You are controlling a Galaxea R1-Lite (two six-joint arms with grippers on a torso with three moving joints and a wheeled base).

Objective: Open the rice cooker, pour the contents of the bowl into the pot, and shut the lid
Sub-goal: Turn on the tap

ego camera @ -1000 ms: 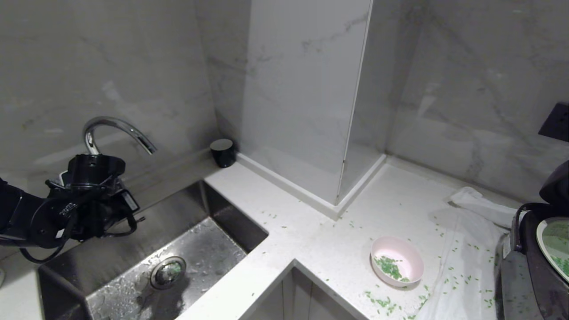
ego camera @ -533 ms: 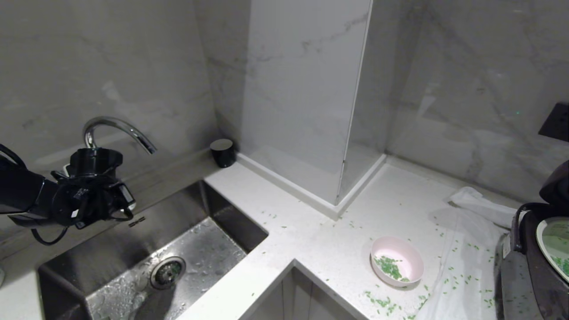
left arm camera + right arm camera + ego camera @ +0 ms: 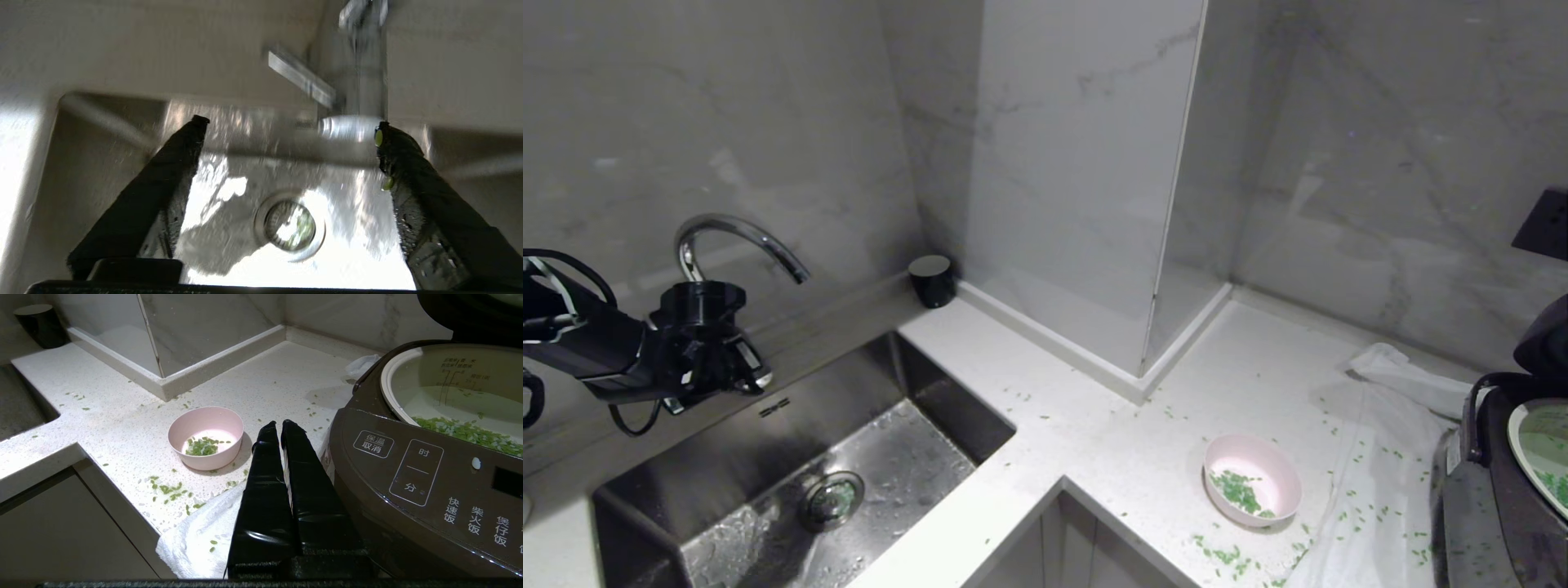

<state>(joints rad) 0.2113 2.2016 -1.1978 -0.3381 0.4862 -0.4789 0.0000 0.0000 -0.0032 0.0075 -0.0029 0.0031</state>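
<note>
Cooker (image 3: 429, 477): dark grey-brown, rounded, glossy; stands at the right end of the worktop (image 3: 1111, 441), front panel with white-labelled buttons.
Lid (image 3: 1542, 343): raised, only a dark curved edge seen in the head view.
Pot (image 3: 445, 388): pale, smooth-walled, thin rim; sits in the cooker, uncovered, with green grains (image 3: 470, 433) over its floor.
Bowl (image 3: 1252, 478): small, round, pale pink outside, white inside; upright on the worktop left of the cooker, apart from it, a few green grains in the bottom.
Spill: loose green grains scattered on the speckled white worktop around the bowl and on the cloth (image 3: 1380, 490).
Cloth: white, crumpled, spread between bowl and cooker, running under the cooker's side.
Sink (image 3: 792, 482): steel, wet, round drain; curved chrome tap (image 3: 737, 241) behind it.
Cup (image 3: 932, 280): small, dark, cylindrical, at the wall corner.
Left gripper (image 3: 288, 126): over the sink beside the tap, far from the bowl; black tapered jaws spread wide, nothing between them, a couple of green grains stuck to one.
Right gripper (image 3: 278, 426): raised in front of the cooker, well short of the bowl; black glossy jaws pressed together, empty.
Head view only: sink, tap and left arm together.
Left wrist only: drain from above, jaw gap.
Right wrist only: button panel.
</note>
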